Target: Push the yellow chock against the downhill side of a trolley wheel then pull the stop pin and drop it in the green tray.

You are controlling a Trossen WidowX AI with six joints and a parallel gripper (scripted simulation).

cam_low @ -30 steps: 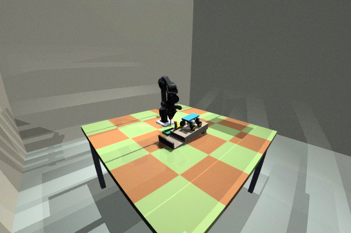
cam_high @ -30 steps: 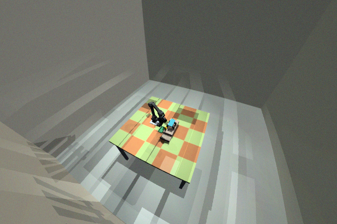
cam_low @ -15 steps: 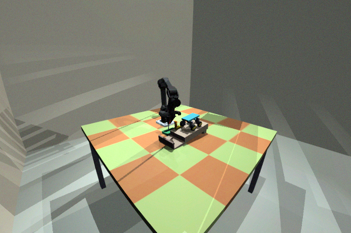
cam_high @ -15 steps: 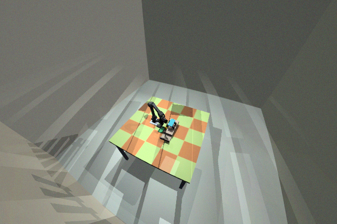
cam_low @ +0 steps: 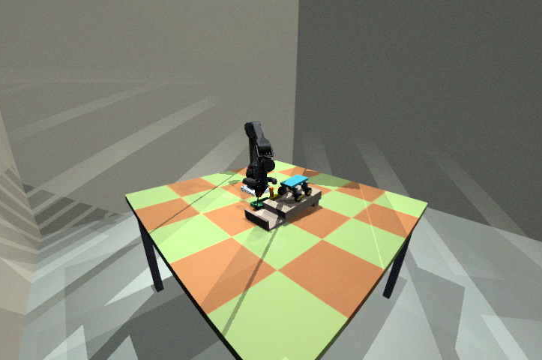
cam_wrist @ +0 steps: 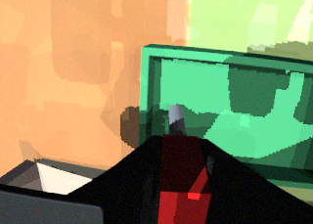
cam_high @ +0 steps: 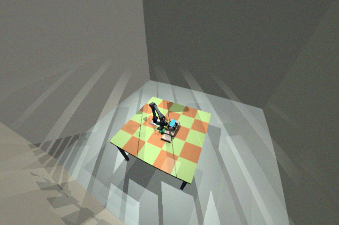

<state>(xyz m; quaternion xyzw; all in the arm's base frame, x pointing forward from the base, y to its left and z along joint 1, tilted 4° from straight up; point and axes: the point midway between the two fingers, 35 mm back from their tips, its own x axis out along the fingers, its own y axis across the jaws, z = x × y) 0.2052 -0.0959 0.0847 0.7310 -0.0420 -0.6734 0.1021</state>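
Note:
My gripper (cam_low: 259,193) (cam_wrist: 178,147) points down over the green tray (cam_high: 161,131) (cam_low: 253,205) (cam_wrist: 145,89), shut on the red-headed stop pin (cam_wrist: 185,206). The pin's grey shaft points down, its tip over the tray's inside near one end in the wrist view. The trolley (cam_high: 172,123) (cam_low: 294,181), with a light blue top, stands on the ramp (cam_high: 166,137) (cam_low: 297,208). The yellow chock with its orange handle (cam_low: 271,192) is at the downhill side of the trolley's tray-side wheel; whether it touches is too small to tell.
The ramp's low end, with a raised end wall (cam_low: 256,219), lies close beside the tray. The arm's white base plate (cam_low: 247,189) is behind the tray. All stand on the checkered table (cam_high: 149,152) (cam_low: 326,267).

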